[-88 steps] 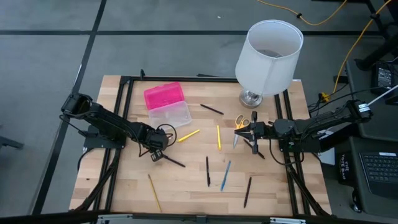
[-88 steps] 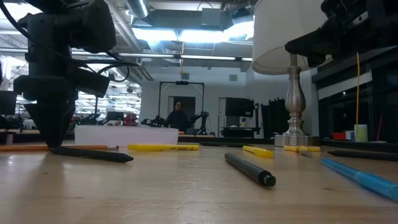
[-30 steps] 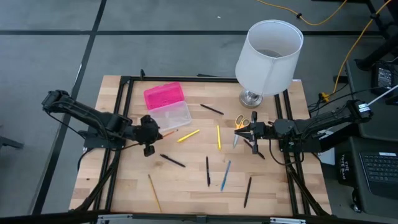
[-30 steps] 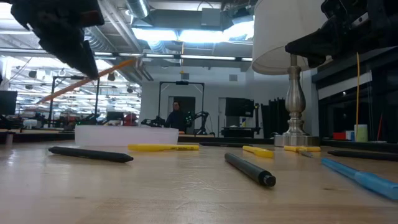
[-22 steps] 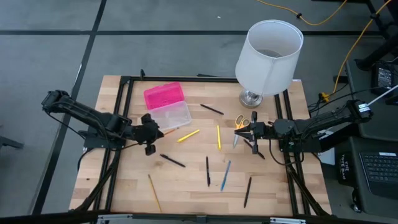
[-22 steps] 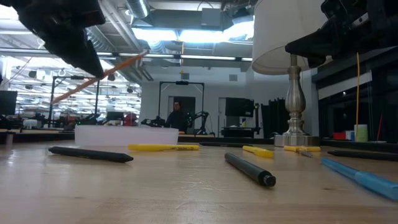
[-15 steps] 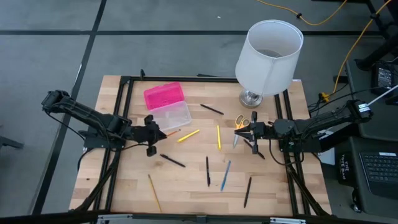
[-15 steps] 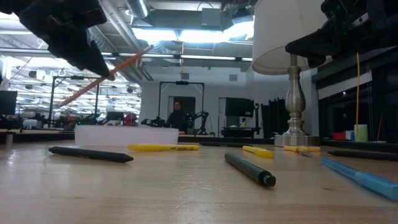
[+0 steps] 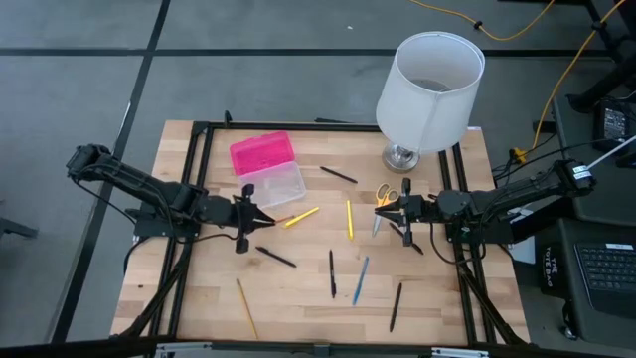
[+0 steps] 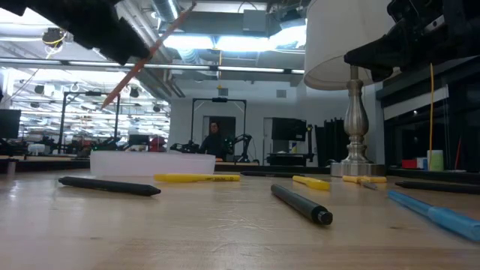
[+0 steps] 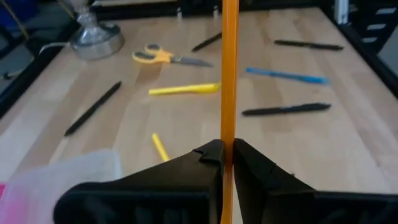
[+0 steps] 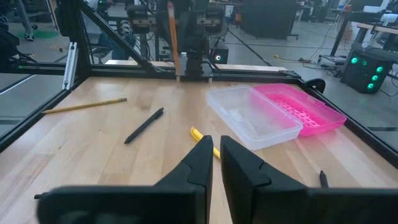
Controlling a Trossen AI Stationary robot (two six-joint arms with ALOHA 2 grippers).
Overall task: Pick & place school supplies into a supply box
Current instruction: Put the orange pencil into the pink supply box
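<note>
Left gripper [image 9: 260,220] raised above wooden table [image 9: 298,308], fingers pinching slim orange pencil [image 11: 229,74]. Just beyond: supply box [image 9: 268,170], glossy pink lid hinged open, clear rectangular base. Right gripper [image 9: 380,212] near scissors [image 9: 386,193], fingers nearly together, holding nothing.

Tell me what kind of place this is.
Probably a robotics lab or workshop: a light wooden worktable in a black metal frame, bare ceiling ducts with strip lights, and another dark robot arm beyond.

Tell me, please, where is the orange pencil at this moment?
The left gripper holds the orange pencil above the table's left half in the high view, beside the clear base of the supply box.
</note>
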